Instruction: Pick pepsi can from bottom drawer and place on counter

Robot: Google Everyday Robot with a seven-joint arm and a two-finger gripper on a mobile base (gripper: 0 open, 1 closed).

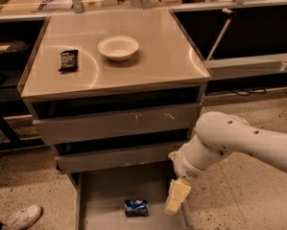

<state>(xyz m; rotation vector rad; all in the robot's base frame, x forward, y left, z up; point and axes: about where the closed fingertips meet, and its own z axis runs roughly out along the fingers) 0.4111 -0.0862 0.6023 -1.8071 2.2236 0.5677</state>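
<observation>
The pepsi can (136, 207) lies on its side on the floor of the open bottom drawer (104, 195), near the drawer's front middle. My gripper (175, 197) hangs from the white arm over the drawer's right side, a short way right of the can and not touching it. The counter (148, 61) is the beige-grey tabletop above the drawers.
A white bowl (118, 47) and a dark snack packet (68, 60) sit on the counter. Two grey drawers with scuffed fronts (119, 123) stand above the bottom one. A shoe (23, 217) is on the speckled floor at the lower left. A tan ledge (85, 4) with metal posts runs behind.
</observation>
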